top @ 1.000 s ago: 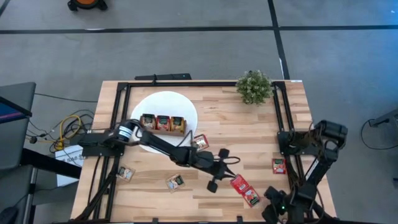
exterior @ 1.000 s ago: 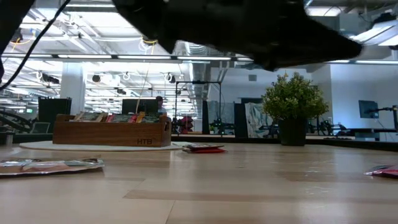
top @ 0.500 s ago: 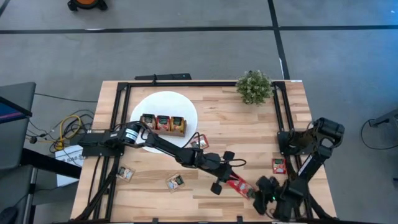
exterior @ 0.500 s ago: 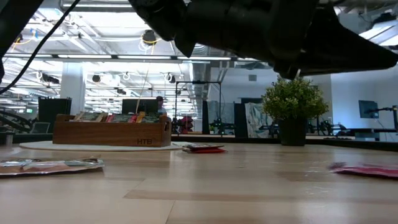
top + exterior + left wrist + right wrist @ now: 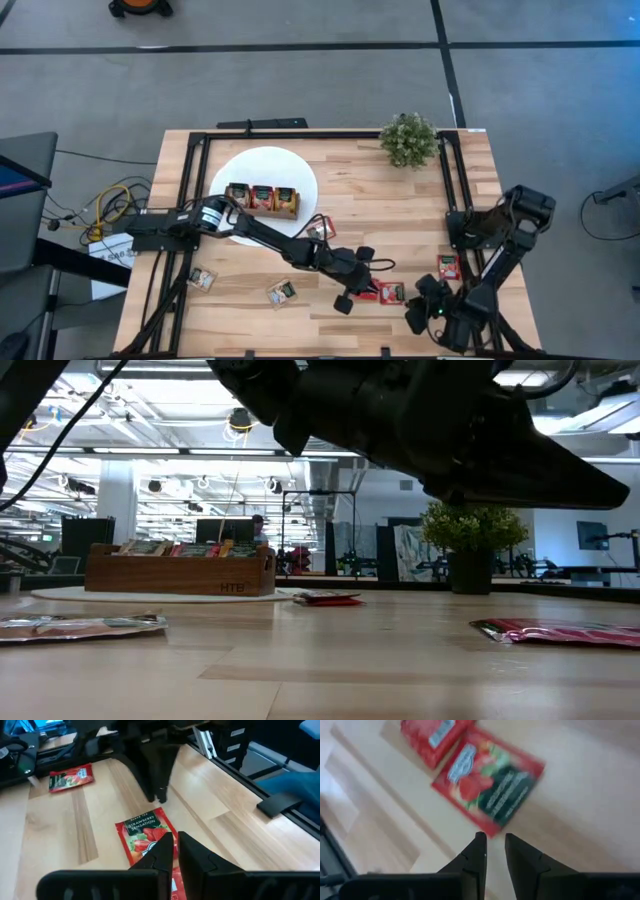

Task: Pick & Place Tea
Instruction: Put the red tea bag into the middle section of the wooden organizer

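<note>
Two red tea sachets (image 5: 382, 292) lie flat side by side on the table near its near edge. They also show in the left wrist view (image 5: 145, 831) and the right wrist view (image 5: 490, 785). My left gripper (image 5: 356, 282) reaches them from the table's left. Its fingers (image 5: 173, 842) are shut, with a narrow slit over the nearer sachet (image 5: 173, 882). My right gripper (image 5: 414, 303) stands at their right, slightly open, pointing down, as the left wrist view (image 5: 158, 797) shows. The brown tray (image 5: 262, 198) with sachets stands on the white disc (image 5: 290, 165). My left gripper's shut fingers lie low over the nearer red sachet (image 5: 173, 870), slanting down from the table's left. I cannot tell whether they touch it. My right gripper's slightly parted fingertips (image 5: 480, 840) stand against a corner (image 5: 488, 831) of the right-hand red sachet, pointing down. The sachet lies flat on the table.
Loose sachets lie at the right (image 5: 448, 265), by the disc (image 5: 323, 228) and at the near left (image 5: 282, 292) (image 5: 203, 278). A potted plant (image 5: 408, 138) stands at the far right. A black frame (image 5: 300, 133) runs along the table's edges.
My right gripper has swung from the near right corner toward the table's left and has slid the two red sachets left along the table, turning them from a slant to a level row. One now lies under my left gripper's fingers. My left gripper has edged toward the near edge.
</note>
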Controlling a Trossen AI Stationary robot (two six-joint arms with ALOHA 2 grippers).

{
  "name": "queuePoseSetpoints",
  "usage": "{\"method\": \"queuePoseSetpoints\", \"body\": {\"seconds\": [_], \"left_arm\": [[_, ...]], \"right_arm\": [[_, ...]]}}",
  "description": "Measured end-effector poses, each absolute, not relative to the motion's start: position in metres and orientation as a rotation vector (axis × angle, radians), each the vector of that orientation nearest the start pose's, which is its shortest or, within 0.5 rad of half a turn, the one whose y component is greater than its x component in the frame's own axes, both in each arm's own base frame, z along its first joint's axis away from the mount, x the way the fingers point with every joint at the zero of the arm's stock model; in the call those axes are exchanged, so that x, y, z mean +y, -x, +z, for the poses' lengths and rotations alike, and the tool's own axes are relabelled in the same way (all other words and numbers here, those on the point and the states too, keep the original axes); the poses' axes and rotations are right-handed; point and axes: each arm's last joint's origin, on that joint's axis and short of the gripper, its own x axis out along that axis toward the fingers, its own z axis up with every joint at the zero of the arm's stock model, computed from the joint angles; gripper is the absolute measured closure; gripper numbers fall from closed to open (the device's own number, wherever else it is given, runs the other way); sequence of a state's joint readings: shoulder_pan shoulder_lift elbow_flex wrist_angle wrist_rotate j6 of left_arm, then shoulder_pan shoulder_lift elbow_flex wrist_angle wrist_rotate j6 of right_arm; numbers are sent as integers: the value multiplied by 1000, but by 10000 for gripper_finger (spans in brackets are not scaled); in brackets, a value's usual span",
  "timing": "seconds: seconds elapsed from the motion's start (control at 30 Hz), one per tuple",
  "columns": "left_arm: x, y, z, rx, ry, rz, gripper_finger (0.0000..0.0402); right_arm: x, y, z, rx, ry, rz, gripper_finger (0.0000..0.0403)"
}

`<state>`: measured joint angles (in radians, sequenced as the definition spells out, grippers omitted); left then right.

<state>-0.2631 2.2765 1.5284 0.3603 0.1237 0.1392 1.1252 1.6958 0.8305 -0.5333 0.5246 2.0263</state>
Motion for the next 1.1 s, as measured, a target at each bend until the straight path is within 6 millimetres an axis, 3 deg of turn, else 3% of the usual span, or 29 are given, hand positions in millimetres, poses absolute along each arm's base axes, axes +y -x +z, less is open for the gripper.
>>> {"method": "queuePoseSetpoints", "body": {"seconds": [0.27,0.53,0.67,0.77,0.97,1.1], "left_arm": [[-126,-487,121,402,-131,-364,383],[-123,-490,117,380,-128,-331,383],[-123,-490,118,372,-122,-329,383],[-123,-490,118,374,-128,-320,383],[-123,-489,128,378,-152,-195,383],[-122,-487,130,397,-199,-70,374]], "right_arm": [[245,-138,109,872,-811,-559,334],[242,-149,107,834,-822,-566,260],[235,-159,106,814,-795,-595,249],[230,-164,106,817,-739,-594,277],[222,-170,104,846,-593,-578,386],[219,-170,106,862,-519,-596,395]]}}
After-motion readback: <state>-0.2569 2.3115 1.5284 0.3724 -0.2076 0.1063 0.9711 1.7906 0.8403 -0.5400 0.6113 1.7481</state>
